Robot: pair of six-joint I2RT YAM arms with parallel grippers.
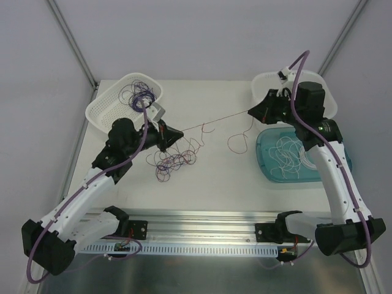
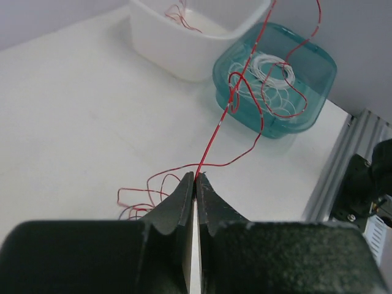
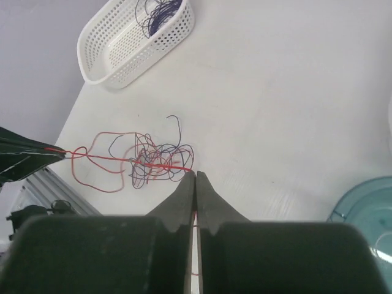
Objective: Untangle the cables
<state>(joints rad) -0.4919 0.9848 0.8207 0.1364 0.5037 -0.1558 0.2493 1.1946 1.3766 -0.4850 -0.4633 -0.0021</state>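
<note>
A red cable (image 1: pixel 214 122) runs taut above the table between my two grippers. The left gripper (image 1: pixel 177 133) is shut on one stretch of it; in its wrist view the fingers meet on the red cable (image 2: pixel 211 138) at the left gripper's (image 2: pixel 196 176) tips. The right gripper (image 1: pixel 250 111) is shut on the other stretch, and the red cable (image 3: pixel 110 158) leaves the right gripper (image 3: pixel 195 174) toward the tangle. A tangle of purple and red cables (image 1: pixel 174 160) lies on the table below the taut line, seen as the tangle (image 3: pixel 156 160) from the right wrist.
A white perforated basket (image 1: pixel 101 113) at the back left holds purple cables (image 1: pixel 139 94). A white bin (image 1: pixel 263 82) stands back right. In front of it a teal tray (image 1: pixel 264 171) holds white cables (image 1: pixel 291 153). A metal rail (image 1: pixel 202 229) runs along the near edge.
</note>
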